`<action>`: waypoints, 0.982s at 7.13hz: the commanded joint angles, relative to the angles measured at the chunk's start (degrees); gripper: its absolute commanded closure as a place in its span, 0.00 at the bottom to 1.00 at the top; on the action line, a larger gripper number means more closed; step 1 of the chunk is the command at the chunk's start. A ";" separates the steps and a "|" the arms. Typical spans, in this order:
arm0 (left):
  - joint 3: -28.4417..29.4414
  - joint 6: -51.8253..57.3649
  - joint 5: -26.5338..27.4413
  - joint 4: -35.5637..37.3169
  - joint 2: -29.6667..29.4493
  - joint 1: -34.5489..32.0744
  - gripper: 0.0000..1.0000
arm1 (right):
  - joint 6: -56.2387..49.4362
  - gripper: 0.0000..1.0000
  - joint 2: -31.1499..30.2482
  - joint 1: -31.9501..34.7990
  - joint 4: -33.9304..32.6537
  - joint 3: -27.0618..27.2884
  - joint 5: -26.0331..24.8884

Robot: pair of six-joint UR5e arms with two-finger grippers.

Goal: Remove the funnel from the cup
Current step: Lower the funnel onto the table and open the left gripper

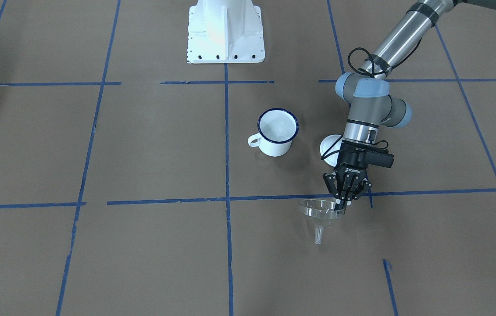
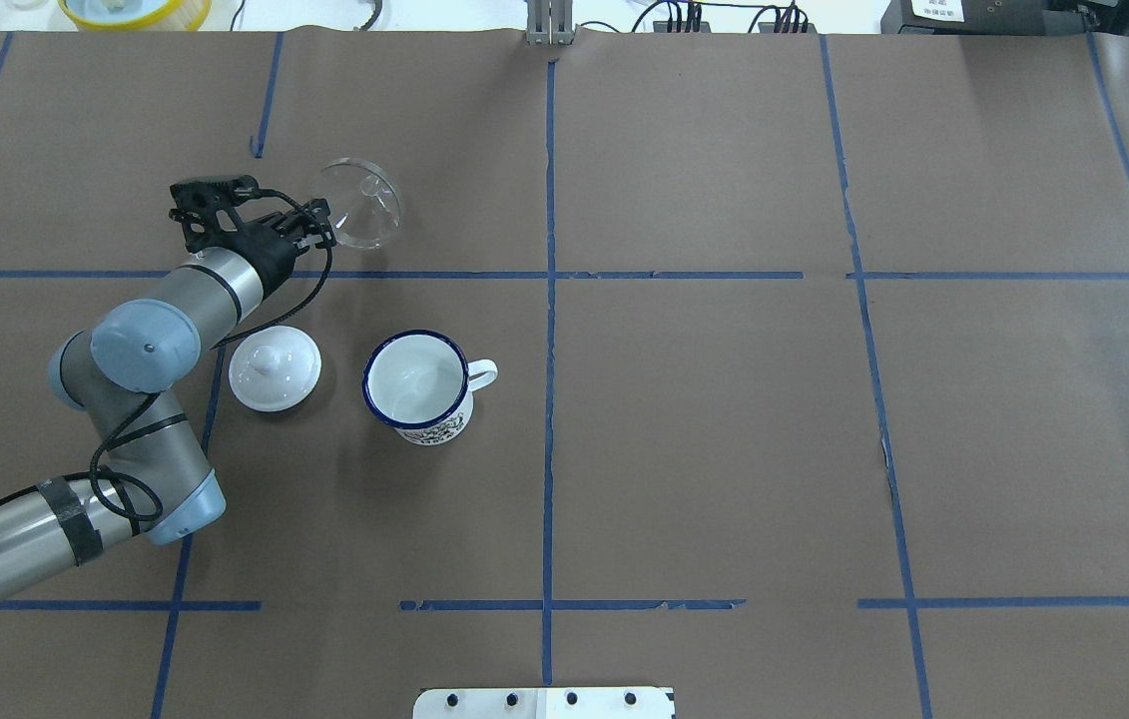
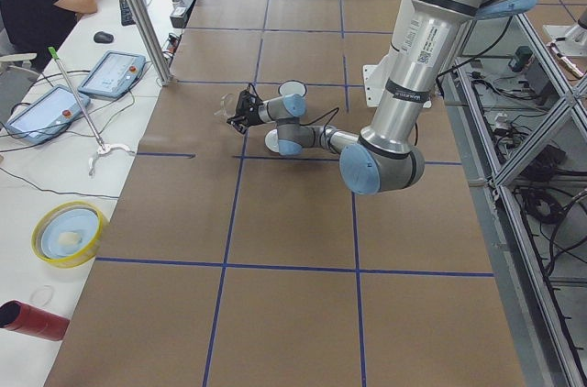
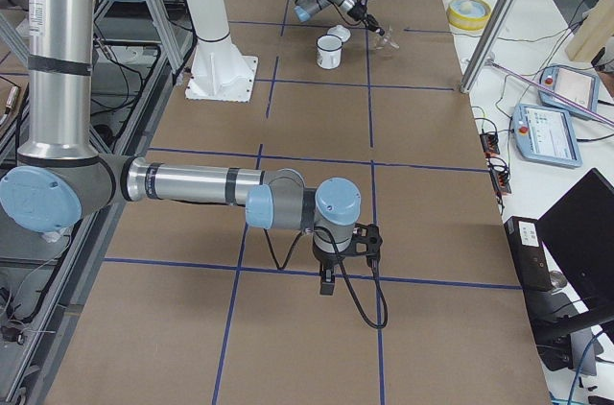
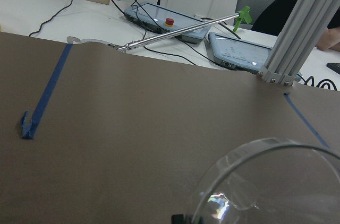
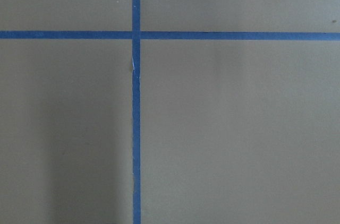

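Observation:
The clear funnel [image 1: 320, 211] is out of the cup and hangs from my left gripper [image 1: 343, 199], which is shut on its rim. It also shows in the overhead view [image 2: 360, 205] and the left wrist view [image 5: 265, 181]. It is held over the paper-covered table, clearly tilted, mouth towards the robot's base; I cannot tell if the spout touches down. The white mug with a blue rim [image 1: 277, 131] stands upright and empty, nearer the robot's base [image 2: 416, 387]. My right gripper [image 4: 327, 285] points down far from both; it is open.
A white knobbed lid [image 2: 275, 367] lies on the table beside the mug, under my left forearm. Blue tape lines grid the brown table. The robot's white base plate [image 1: 226, 33] is behind the mug. Operators' tablets and a post [image 5: 297, 33] stand past the table edge.

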 commanded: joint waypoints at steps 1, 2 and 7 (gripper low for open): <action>1.90 -0.09 0.17 0.01 -0.06 -0.35 1.00 | 0.00 0.00 0.00 0.00 0.00 0.00 0.00; 1.91 0.00 0.17 0.01 -0.06 -0.35 1.00 | 0.00 0.00 0.00 0.00 0.00 0.00 0.00; 1.47 0.09 -0.35 -0.17 -0.24 -0.79 0.00 | 0.00 0.00 0.00 0.00 0.00 0.00 0.00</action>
